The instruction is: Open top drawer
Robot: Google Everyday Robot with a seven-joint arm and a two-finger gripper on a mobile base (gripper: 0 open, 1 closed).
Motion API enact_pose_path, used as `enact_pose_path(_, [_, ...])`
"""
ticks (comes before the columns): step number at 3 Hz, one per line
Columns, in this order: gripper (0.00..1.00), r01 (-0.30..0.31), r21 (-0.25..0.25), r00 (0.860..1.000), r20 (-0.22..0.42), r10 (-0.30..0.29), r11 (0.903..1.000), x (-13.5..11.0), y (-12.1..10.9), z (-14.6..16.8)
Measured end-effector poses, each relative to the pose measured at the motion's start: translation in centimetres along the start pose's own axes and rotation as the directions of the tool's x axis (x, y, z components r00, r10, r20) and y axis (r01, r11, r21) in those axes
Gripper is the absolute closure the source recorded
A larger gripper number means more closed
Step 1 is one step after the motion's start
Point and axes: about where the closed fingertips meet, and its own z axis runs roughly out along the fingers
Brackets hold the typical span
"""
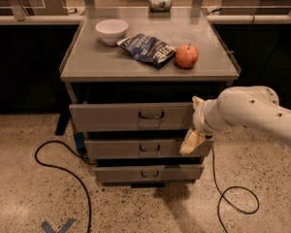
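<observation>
The top drawer (111, 117) is the widest grey front of the cabinet, with a small dark wire pull (151, 114) at its centre. It stands out a little in front of the two narrower drawers below it. My gripper (194, 123) is at the right end of the top drawer front, well to the right of the pull. Its pale fingers (191, 142) are spread one above the other, open and holding nothing. The white arm reaches in from the right.
On the cabinet top (102, 64) are a white bowl (111, 30), a blue chip bag (148, 49) and a red apple (186, 56). A can (160, 3) lies behind. Black cables (63, 171) run over the floor on the left and the right (237, 200). Dark counters flank the cabinet.
</observation>
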Motion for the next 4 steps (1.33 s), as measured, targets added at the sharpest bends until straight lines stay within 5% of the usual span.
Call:
enact_pose_path(2, [0.0,-0.067,-0.025,0.994,0.081,0.069,0.9974,-1.0,-4.9,6.0])
enact_pose_path(3, [0.0,-0.075,-0.005,0.993,0.094,0.075,0.9972,-1.3,-6.2,5.9])
enact_pose_path(4, [0.19,-0.074,-0.007,0.993,0.093,0.075,0.9972,-1.3,-6.1,5.9])
